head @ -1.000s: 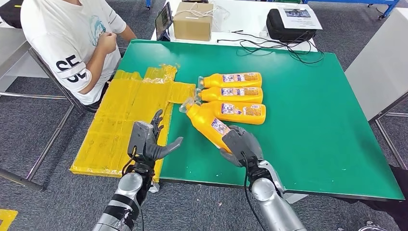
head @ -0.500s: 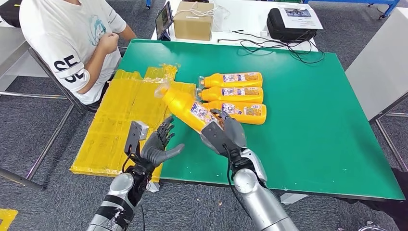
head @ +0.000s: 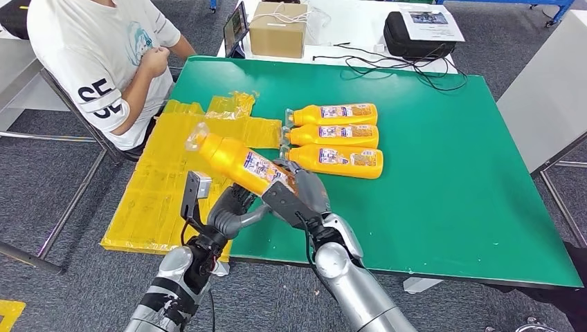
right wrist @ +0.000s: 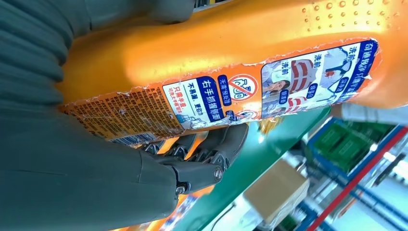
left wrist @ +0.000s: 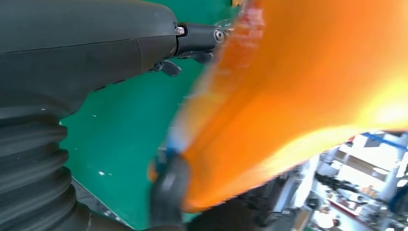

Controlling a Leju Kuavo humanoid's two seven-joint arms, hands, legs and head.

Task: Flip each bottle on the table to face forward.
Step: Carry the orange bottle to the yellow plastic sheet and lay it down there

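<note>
My right hand [head: 296, 195] grips the base end of an orange bottle [head: 239, 160] and holds it tilted in the air over the table's front left corner, with the clear cap up and to the left. The label [right wrist: 250, 94] shows in the right wrist view, with my fingers [right wrist: 202, 154] wrapped round the body. My left hand [head: 232, 209] sits just under the bottle with its fingers apart. The bottle [left wrist: 298, 86] looms blurred and close to that hand's palm. Three more orange bottles [head: 333, 135] lie side by side on the green table [head: 443, 173], caps to the left.
Flattened yellow plastic bags [head: 173, 166] hang over the table's left edge. A person in a white shirt [head: 97, 55] sits at the far left corner. A cardboard box [head: 277, 31], a black case [head: 415, 38] and cables [head: 394, 68] lie beyond the far edge.
My right hand lifted the bottle off the table and swung it up and to the left. My left hand turned but stayed nearly in place below it.
</note>
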